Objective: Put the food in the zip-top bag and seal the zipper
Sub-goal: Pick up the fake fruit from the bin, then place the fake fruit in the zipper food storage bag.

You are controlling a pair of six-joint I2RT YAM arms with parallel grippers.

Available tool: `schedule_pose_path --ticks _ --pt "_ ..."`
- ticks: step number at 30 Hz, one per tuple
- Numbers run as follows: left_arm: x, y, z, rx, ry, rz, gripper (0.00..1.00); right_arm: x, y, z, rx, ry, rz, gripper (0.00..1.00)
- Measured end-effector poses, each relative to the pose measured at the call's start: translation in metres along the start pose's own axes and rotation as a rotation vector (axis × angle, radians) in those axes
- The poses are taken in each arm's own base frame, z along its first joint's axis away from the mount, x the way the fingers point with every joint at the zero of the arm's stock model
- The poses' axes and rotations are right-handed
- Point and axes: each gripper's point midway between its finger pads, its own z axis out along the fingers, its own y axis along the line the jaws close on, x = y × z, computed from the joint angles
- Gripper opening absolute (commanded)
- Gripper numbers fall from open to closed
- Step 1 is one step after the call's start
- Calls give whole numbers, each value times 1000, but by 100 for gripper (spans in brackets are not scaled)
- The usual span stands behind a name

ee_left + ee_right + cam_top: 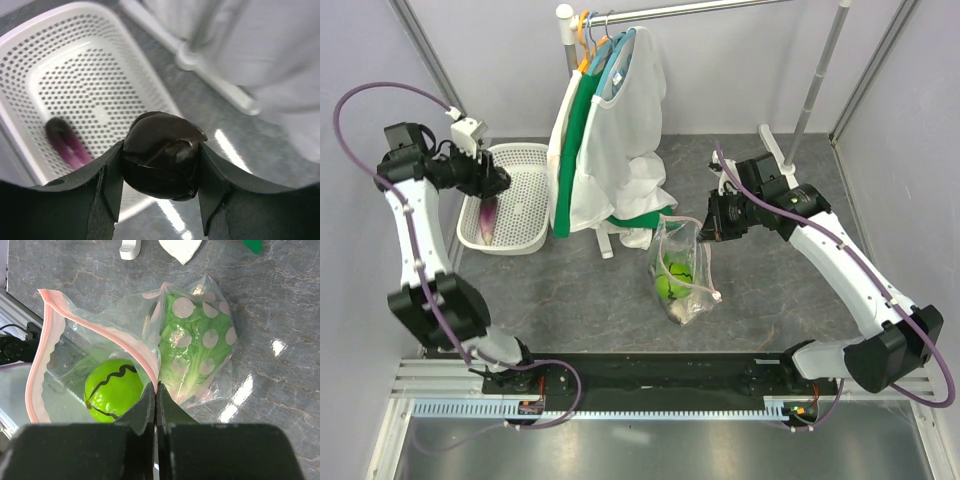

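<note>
Right gripper point(156, 387) pinching pink zipper point(47, 345), clear dotted zip-top bag point(115, 315) holding lettuce point(195, 350), green fruit point(112, 392)

white perforated basket point(526, 152) beside hanging white and green garments point(620, 130)

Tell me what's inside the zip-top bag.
Through the clear zip-top bag a small green round fruit and the lettuce head are visible. Anything under them at the bag's bottom is covered.
</note>
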Motion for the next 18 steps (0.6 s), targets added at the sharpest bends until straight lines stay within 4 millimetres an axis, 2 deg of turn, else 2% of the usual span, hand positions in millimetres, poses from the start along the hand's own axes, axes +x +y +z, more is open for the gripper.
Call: schedule_pose_path --ticks 2,6,8,10,14,16,18 --pt "-10 -34 -24 20 -55 -4 40 0 1 -1 -1 -3 -1 0" --pt "-24 -122 -64 120 -154 12 41 0 2 -4 -4 -12 -4 0" --pt "-31 -162 -77 175 -184 57 41 3 1 -5 -5 -10 -4 0" --pt "-39 -211 -86 278 -209 105 41 5 1 -4 -7 -5 -2 0" --pt "-43 -276 -94 465 -203 123 40 7 0 -3 -9 1 1 0" --pt "-47 -295 -94 536 -196 114 39 7 1 -3 -11 -2 0 0" --pt "-50 -305 -89 589 -171 97 39 7 1 -3 -14 -3 0 0"
